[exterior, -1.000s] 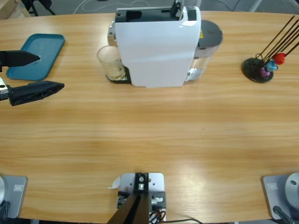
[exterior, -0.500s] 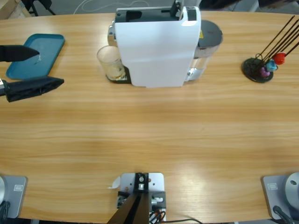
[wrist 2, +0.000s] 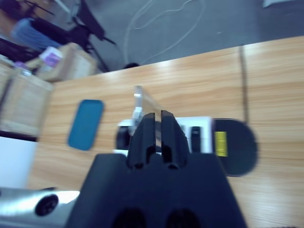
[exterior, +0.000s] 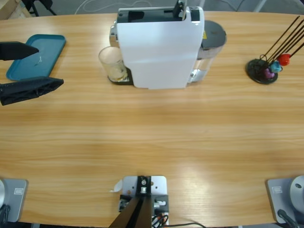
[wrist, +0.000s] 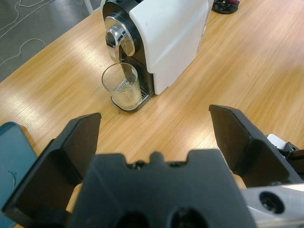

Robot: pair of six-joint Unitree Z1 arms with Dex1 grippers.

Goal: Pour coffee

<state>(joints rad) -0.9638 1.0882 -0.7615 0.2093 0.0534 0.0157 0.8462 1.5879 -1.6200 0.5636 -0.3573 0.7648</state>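
No coffee is in the clear glass (exterior: 112,64) yet. The glass stands on the drip tray under the silver spout of the white capsule coffee machine (exterior: 159,47), at the machine's nine o'clock side in the high view.

By the look of it, coffee has not been brewed yet: the machine's lever is still up, the glass is untouched, and lifting and tipping it remain.

The left gripper (exterior: 26,69) hovers well apart at the glass's nine o'clock, jaws spread wide and empty, beside a teal tray (exterior: 47,52). The right gripper (wrist 2: 154,137) looks down from high over the machine, jaws pressed together, holding nothing. A capsule rack (exterior: 266,69) stands at three o'clock.
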